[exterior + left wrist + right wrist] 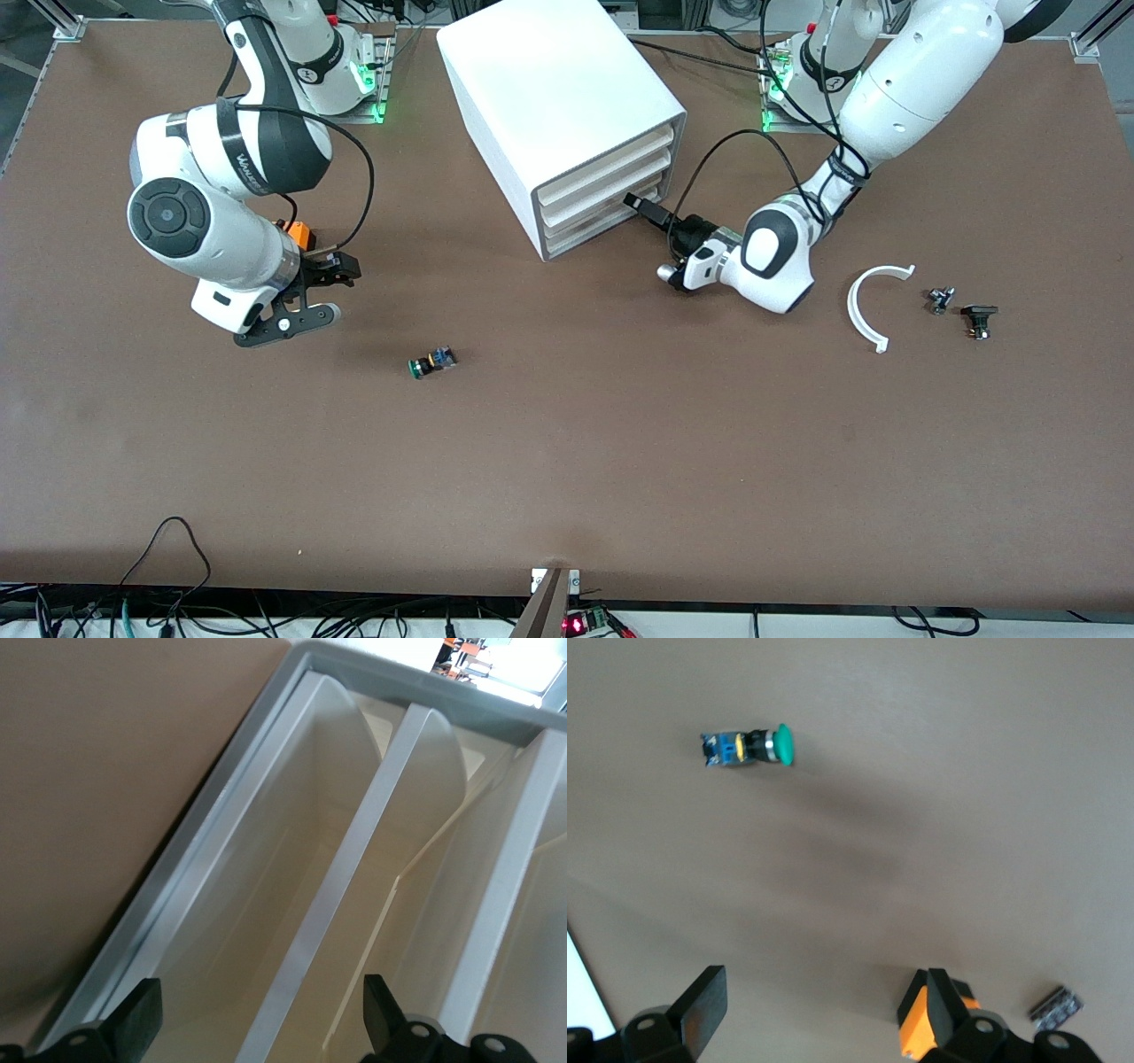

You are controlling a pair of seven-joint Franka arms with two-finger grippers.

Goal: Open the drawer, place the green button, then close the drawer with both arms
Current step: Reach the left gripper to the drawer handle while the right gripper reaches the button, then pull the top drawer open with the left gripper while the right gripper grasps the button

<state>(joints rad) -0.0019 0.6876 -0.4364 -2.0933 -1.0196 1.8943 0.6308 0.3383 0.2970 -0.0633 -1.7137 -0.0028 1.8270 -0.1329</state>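
At the cabinet [567, 124] front, the left end effector [651, 213] stands spread wide at the shut bottom drawer [611, 226]; it should hook the lip squarely. The right end effector [341, 266], also wide, waits high over the open table; the button [431, 361] lies nearer the camera.

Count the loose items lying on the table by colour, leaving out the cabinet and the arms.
White: 1, the curved strip
Green-capped: 1, the button
Orange: 1, the cube
Dark: 3, the ribbed block, the grey part, the black part
Total: 6
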